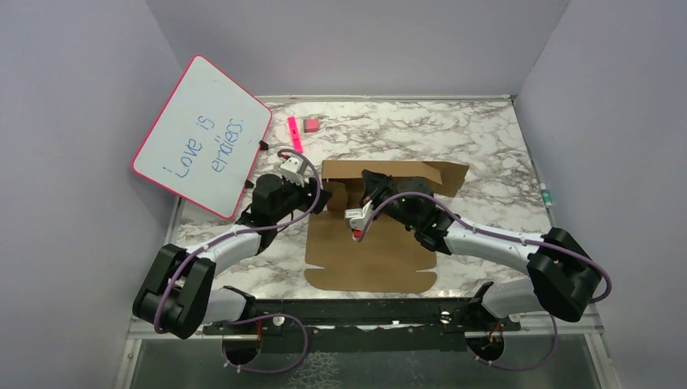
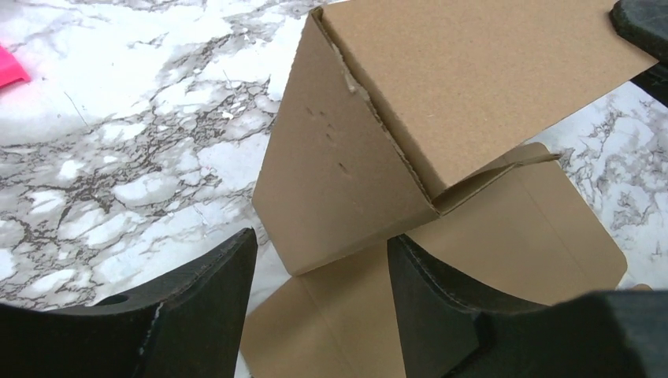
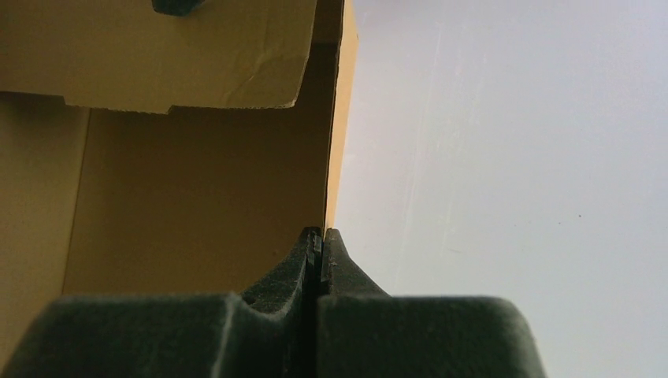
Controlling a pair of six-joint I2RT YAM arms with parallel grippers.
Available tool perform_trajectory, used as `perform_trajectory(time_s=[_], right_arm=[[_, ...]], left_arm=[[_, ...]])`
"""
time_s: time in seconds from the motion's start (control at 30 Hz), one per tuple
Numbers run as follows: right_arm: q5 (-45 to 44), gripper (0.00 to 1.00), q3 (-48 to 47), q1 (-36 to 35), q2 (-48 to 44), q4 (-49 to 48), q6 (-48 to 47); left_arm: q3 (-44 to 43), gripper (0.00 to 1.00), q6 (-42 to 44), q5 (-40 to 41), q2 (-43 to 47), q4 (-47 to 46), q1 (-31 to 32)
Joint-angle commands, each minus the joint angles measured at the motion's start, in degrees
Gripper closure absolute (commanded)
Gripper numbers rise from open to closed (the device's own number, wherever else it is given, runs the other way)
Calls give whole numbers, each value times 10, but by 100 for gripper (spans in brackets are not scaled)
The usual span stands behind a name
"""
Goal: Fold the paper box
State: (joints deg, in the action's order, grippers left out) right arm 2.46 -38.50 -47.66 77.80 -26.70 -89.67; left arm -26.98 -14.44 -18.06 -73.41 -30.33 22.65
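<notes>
Two end effectors work on the plain brown cardboard paper box (image 1: 373,255), which lies on the white marble table (image 1: 486,138) between them. Its back wall and left wall stand up, and its front part lies flat.

The left end effector (image 2: 319,260) is wide, with one finger on each side of the left wall's bottom corner. The right end effector (image 3: 321,236) is pressed shut. Its tip is at the edge of a standing wall, and I cannot tell if it pinches it.

I think the step is making the walls stand. Next, the left one should close softly on that corner.

A pink-framed whiteboard (image 1: 202,134) leans close on the left end effector's left, so room is tight there. Right of the right one there is more room.
</notes>
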Motion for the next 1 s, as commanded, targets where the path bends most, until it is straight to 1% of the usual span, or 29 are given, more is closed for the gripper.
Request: perform_trajectory(time_s=[0.0,0.1,0.2,0.4,0.57,0.73,0.9,0.97], right_arm=[[45,98,-16,-8,8,60,22],[47,98,-24,-9,14,74,29],[41,98,-30,-9,20,84,29],[31,98,-14,-8,28,53,23],[32,98,-19,-9,29,59,33],[29,98,-22,-9,26,64,50],[24,98,-27,-9,25,75,70],[26,98,-28,-9,25,74,77]], left_arm=[[11,40,13,68,-9,-97,12],[18,47,12,107,-21,-128,30],[24,49,10,155,-33,-171,50],[32,57,-5,210,-67,-248,71],[35,63,-7,276,-96,-285,96],[42,64,-10,357,-121,-308,117],[46,61,-17,429,-150,-328,136],[44,59,-24,452,-164,-339,141]])
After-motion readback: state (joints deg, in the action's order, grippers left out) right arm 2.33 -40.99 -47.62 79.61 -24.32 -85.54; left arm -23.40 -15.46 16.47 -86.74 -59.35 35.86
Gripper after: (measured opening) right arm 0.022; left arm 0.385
